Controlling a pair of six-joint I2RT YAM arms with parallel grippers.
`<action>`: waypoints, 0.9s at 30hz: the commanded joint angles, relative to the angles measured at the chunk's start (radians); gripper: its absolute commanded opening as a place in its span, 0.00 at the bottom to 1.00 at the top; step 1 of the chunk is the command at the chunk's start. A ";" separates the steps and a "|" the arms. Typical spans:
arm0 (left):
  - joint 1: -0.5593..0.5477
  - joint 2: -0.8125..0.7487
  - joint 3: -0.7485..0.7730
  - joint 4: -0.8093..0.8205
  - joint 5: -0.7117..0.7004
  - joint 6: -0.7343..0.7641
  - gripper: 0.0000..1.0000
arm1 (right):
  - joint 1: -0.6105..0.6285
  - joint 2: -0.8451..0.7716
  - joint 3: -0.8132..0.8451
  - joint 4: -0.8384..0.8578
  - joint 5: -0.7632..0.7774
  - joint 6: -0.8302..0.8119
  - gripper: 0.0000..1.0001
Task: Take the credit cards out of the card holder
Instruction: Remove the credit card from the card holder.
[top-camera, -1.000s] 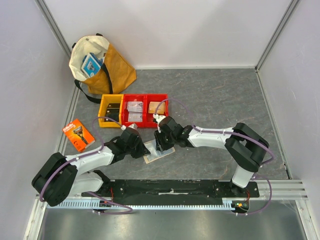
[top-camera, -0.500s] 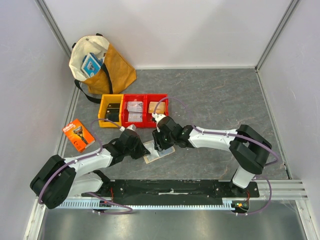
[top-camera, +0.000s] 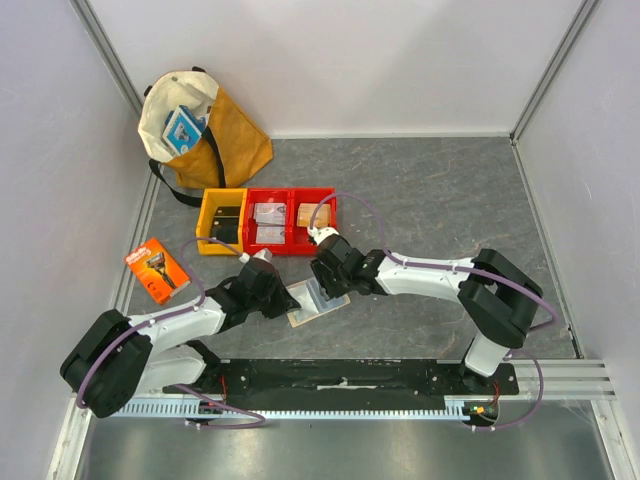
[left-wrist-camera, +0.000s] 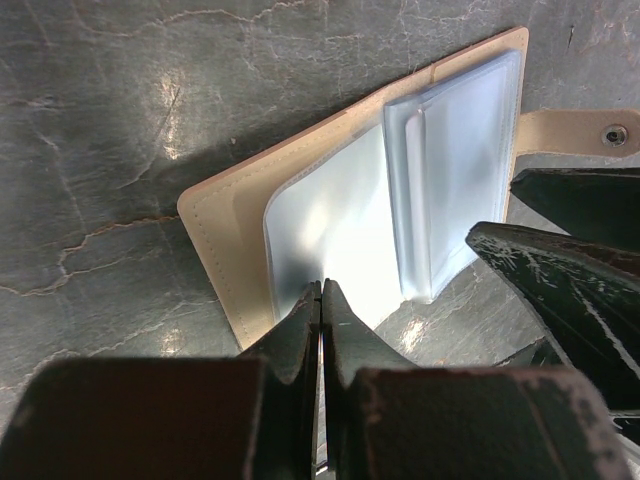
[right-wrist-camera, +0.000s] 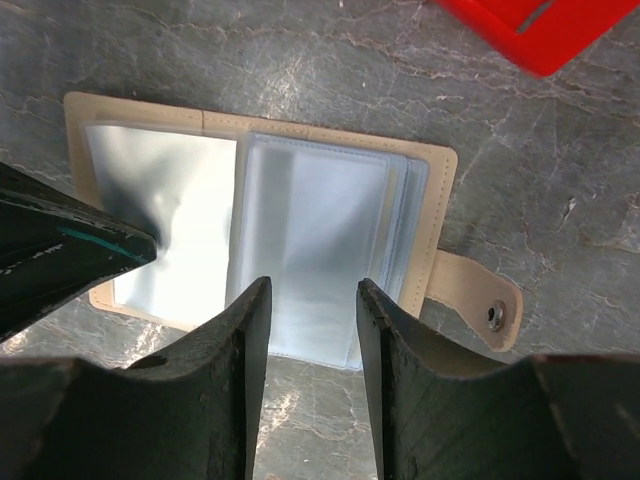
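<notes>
The beige card holder (top-camera: 312, 310) lies open on the table between my grippers. Its cover (left-wrist-camera: 225, 230) and snap tab (left-wrist-camera: 580, 130) show in the left wrist view, with pale clear sleeves (left-wrist-camera: 455, 170) inside. My left gripper (left-wrist-camera: 321, 288) is shut, its tips on the near edge of the left sleeve. My right gripper (right-wrist-camera: 312, 285) is open and empty, its jaws over the near edge of the right sleeve stack (right-wrist-camera: 320, 220). The right fingers (left-wrist-camera: 570, 280) sit over the holder. No credit card shows; any are hidden in the sleeves.
Two red bins (top-camera: 290, 236) and a yellow bin (top-camera: 205, 222) stand just behind the holder; a red bin corner (right-wrist-camera: 540, 30) shows close by. An orange razor package (top-camera: 157, 268) lies at the left. A tan and cream tote bag (top-camera: 235, 135) stands at the back left.
My right gripper has drawn back a little toward the bins, uncovering the sleeves in the top view. My left gripper has stayed on the holder.
</notes>
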 joint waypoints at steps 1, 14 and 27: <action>-0.003 0.025 -0.018 -0.067 -0.027 -0.006 0.04 | 0.015 0.032 0.041 -0.009 0.027 -0.016 0.46; -0.003 0.029 -0.022 -0.061 -0.024 -0.006 0.04 | 0.071 0.061 0.064 -0.055 0.125 -0.024 0.47; -0.003 0.027 -0.024 -0.057 -0.024 -0.007 0.04 | 0.094 0.029 0.103 -0.104 0.206 -0.027 0.51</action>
